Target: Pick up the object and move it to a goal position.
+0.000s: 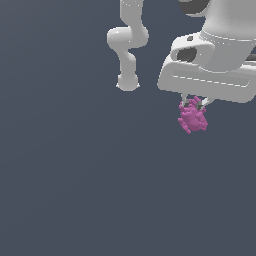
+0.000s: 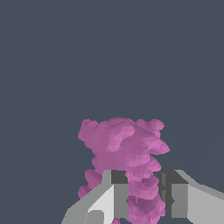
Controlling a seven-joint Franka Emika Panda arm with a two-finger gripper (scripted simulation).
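I am holding the pink lump (image 1: 192, 118) in my gripper (image 1: 194, 105), which is sitting in the upper right of the exterior view, under the broad white body of my hand. My two fingers (image 2: 117, 194) are pressing in on the lump from either side, closed down to its width, with pink showing in the narrow gap between them in the wrist view. Most of the lump is sticking out beyond my fingertips, bulging wider than the part I am gripping, so I am pinching it by one end rather than round its middle.

Its long axis is running straight on from my fingers, pointing away from the hand, down the frame in the exterior view. That line matters for the carry: the heavy end is hanging past the grip, so I judge a sideways swing could make it pivot between the pads.

I cannot tell whether the lump is clear of the grey floor (image 1: 75, 190), since no shadow or edge is showing. No goal marker is visible in either view.
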